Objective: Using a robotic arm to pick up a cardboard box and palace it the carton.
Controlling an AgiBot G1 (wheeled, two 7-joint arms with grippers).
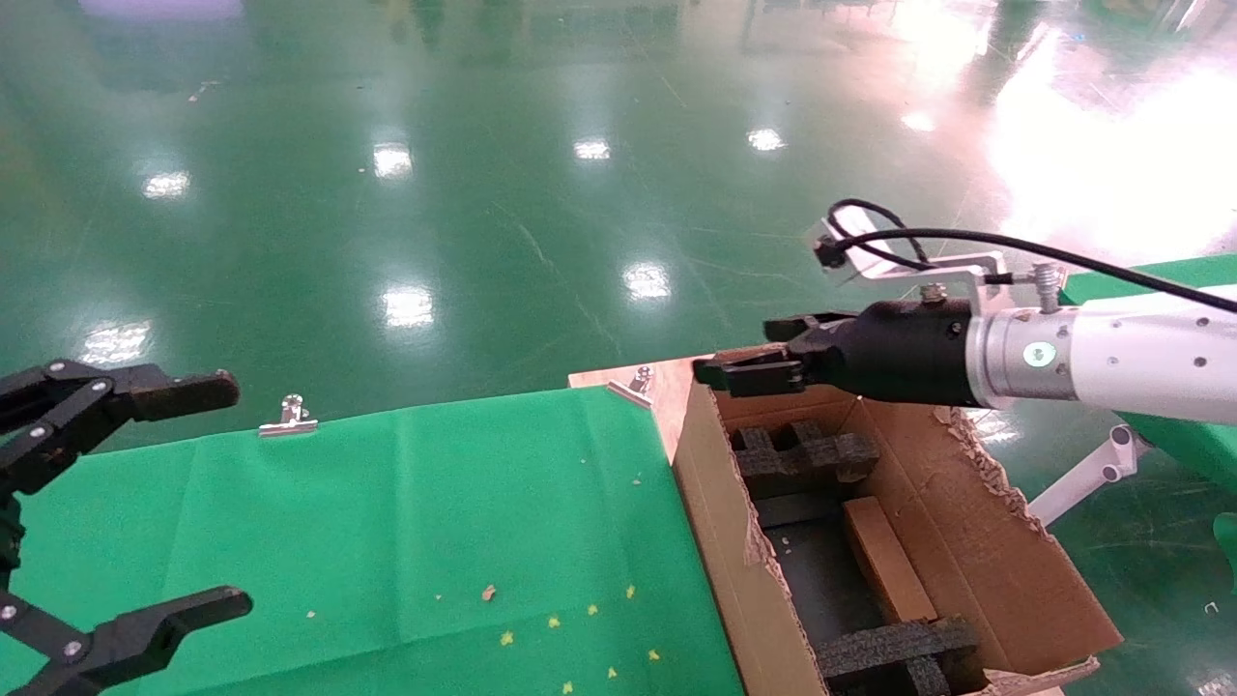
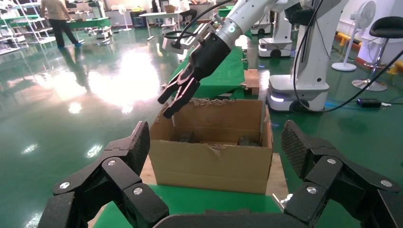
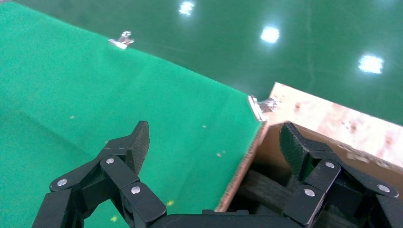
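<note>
- Brown cardboard box (image 1: 886, 559) lies inside the carton (image 1: 995, 551), lower right of the frame, between black foam inserts (image 1: 802, 454).
- Right gripper (image 1: 749, 362) hovers over the carton's far edge, jaws released, empty.
- Left gripper (image 1: 145, 503) rests at lower left above the green table (image 1: 435, 522), jaws spread.

robotic arm (image 1: 1111, 358): white, black gripper (image 1: 749, 367) open and empty, hung over the carton's far corner.
cardboard box (image 1: 887, 559): small, flat, brown, lay inside the carton, below and nearer than the fingers.
carton (image 1: 715, 522): large, open, ragged flaps, black foam inserts.
</note>
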